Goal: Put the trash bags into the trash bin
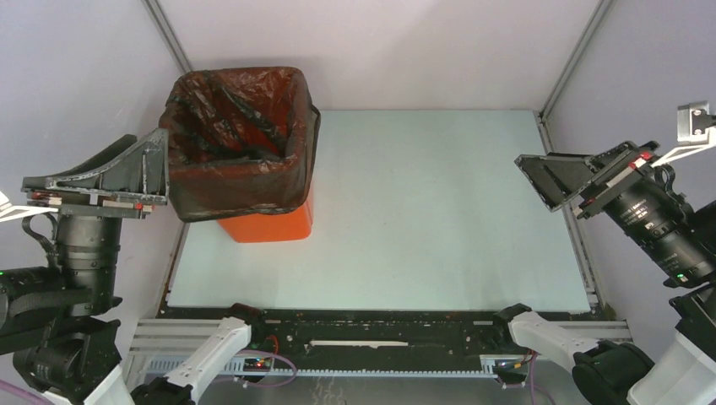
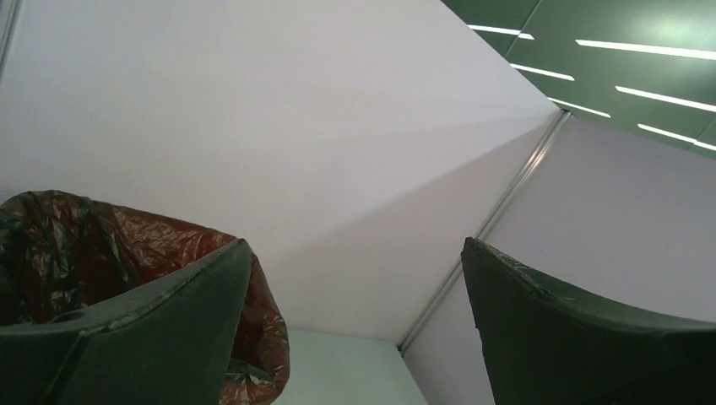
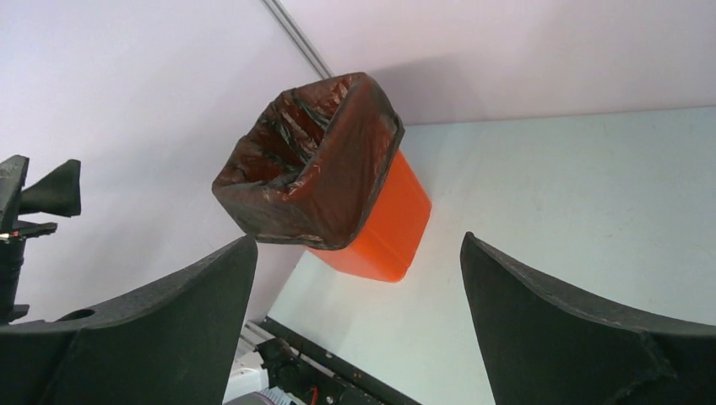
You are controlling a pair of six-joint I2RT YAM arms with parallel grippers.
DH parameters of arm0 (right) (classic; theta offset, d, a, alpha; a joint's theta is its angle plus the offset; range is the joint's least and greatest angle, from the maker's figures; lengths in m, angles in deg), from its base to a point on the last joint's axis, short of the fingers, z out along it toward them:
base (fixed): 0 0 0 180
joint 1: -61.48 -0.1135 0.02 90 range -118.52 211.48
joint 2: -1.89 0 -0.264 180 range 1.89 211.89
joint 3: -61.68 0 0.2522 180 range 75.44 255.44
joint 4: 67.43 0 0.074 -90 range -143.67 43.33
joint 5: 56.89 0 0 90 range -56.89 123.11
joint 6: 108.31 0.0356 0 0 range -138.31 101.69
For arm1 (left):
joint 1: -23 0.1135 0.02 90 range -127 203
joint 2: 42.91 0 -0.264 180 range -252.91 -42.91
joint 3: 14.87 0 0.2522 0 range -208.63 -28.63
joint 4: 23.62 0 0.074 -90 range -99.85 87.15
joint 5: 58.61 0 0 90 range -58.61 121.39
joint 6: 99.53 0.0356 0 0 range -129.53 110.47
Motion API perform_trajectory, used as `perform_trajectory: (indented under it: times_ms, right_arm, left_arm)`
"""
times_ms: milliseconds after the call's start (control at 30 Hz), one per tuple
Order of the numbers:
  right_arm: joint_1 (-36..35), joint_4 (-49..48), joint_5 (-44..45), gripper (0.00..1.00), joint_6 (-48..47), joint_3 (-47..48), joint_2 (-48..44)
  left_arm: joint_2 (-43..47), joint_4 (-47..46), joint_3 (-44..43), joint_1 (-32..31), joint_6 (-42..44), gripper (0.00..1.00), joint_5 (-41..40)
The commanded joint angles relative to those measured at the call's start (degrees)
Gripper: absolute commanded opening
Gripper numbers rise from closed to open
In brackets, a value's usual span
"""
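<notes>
Just off the left gripper's [image 1: 157,169] fingertips, toward the table's middle, stands the bin [image 1: 272,226]. It is upright in the far left corner of the table [image 1: 439,211]. The bag [image 1: 236,139] lines it. The bag's mouth is spread open and turned down over the rim, and it hangs outside as a dark, crinkled skirt that hides the upper walls. Only the orange lower part shows beneath it. Inside, the plastic lies in loose folds with the orange showing through it.

The left gripper's jaws stand wide apart with nothing between them. From above, their tips reach the skirt's left edge, but whether they touch it cannot be told. In the left wrist view the gripper [image 2: 355,245] points upward, and the gap between the jaws shows mostly the wall [image 2: 338,152]. The bag [image 2: 101,245] sits behind and beside the left-hand finger [image 2: 160,337], and a strip of table [image 2: 342,371] shows low in the gap.

The right gripper [image 1: 539,181] hangs over the table's right edge, well apart from the bin. Its jaws are also spread wide and hold nothing. In its wrist view the gripper [image 3: 359,243] faces across the table [image 3: 549,186]. The bin [image 3: 388,228] and bag [image 3: 317,164] lie beyond the fingertips, toward the left-hand finger [image 3: 169,329].
</notes>
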Motion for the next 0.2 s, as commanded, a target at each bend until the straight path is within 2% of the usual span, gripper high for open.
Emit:
perform_trajectory:
  times_ms: [0, 167]
  right_arm:
    - [-0.21, 3.14, 3.56, 1.00, 0.35, 0.64, 1.38]
    - [-0.13, 3.25, 2.65, 1.00, 0.72, -2.01, 2.55]
  left_arm:
    - [0.22, 1.22, -0.05, -0.27, 0.67, 1.00, -1.31]
    - [1.59, 1.18, 1.23, -0.27, -0.71, 1.00, -1.91]
